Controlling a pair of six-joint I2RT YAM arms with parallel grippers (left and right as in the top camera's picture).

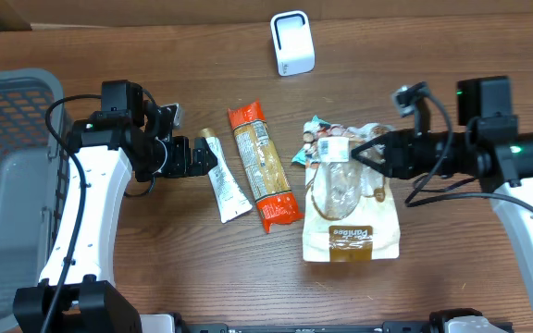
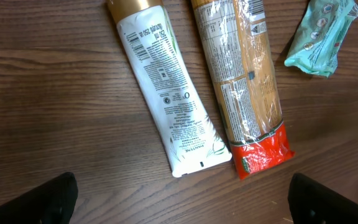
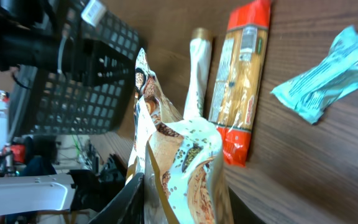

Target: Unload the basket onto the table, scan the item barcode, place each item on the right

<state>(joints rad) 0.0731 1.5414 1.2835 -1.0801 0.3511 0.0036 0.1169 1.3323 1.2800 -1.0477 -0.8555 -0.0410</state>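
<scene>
Dark wood-grain surface (image 1: 155,259), grey basket (image 1: 7,139) at its left edge, white scanner (image 1: 291,43) upright at the far side.

Item under task: a brown-and-white pouch (image 1: 352,217) with a clear window, right of centre. Its lower part is held up off the surface, with its crumpled top raised. The right claw (image 1: 364,154) pinches that top edge; in the right wrist view the film stands up between the fingers.

The left claw (image 1: 192,157) is spread wide and holds nothing, hovering just beside a white tube (image 1: 227,183). A pasta pack (image 1: 265,166) lies between tube and pouch, and a teal packet (image 1: 317,129) lies near the pouch top.

Handling assessment: the pouch looks light, soft and crinkly, with slick film. It will likely sag and swing from a top-edge hold. The sealed top seam is the soundest hold. Barcode location cannot be determined.
</scene>
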